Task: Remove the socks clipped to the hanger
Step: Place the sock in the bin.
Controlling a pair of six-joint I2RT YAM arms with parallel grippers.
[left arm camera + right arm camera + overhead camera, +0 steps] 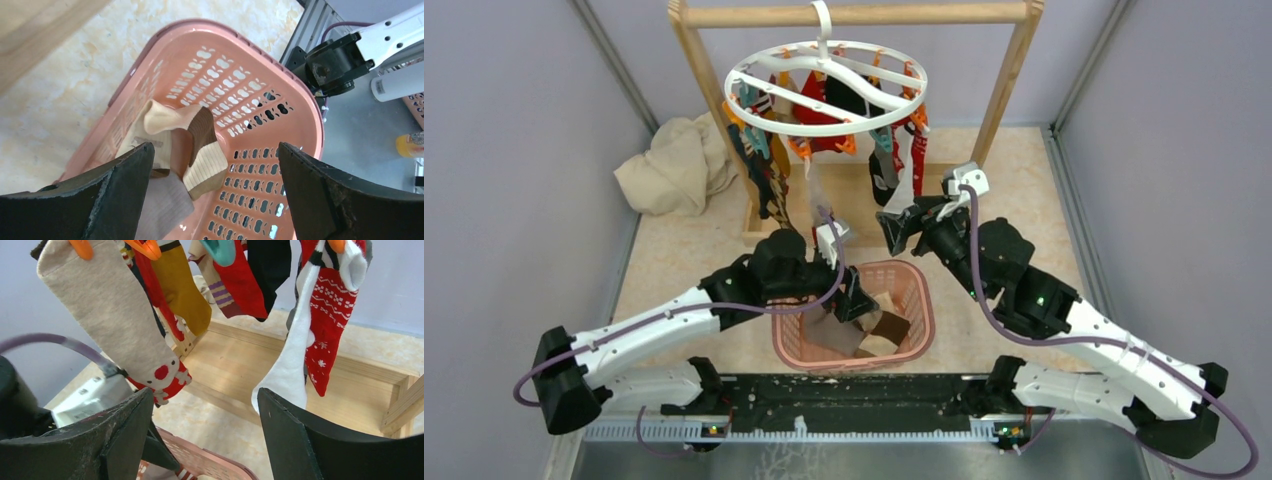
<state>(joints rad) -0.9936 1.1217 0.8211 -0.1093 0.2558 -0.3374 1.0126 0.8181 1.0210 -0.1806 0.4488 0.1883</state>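
Note:
The white ring hanger hangs from the wooden rail, and several socks dangle from its orange and teal clips. Over the pink basket my left gripper stands open with nothing between its fingers. Below it in the basket lie a tan and brown sock and a grey sock. My right gripper is open just under the clipped socks, between a beige sock with a red toe and a white sock. The white sock's toe hangs behind the right fingertip. A red patterned sock hangs beside it.
The wooden rail frame carries the hanger, and its base lies on the table under the socks. A crumpled beige cloth sits at the back left. Grey walls close in both sides.

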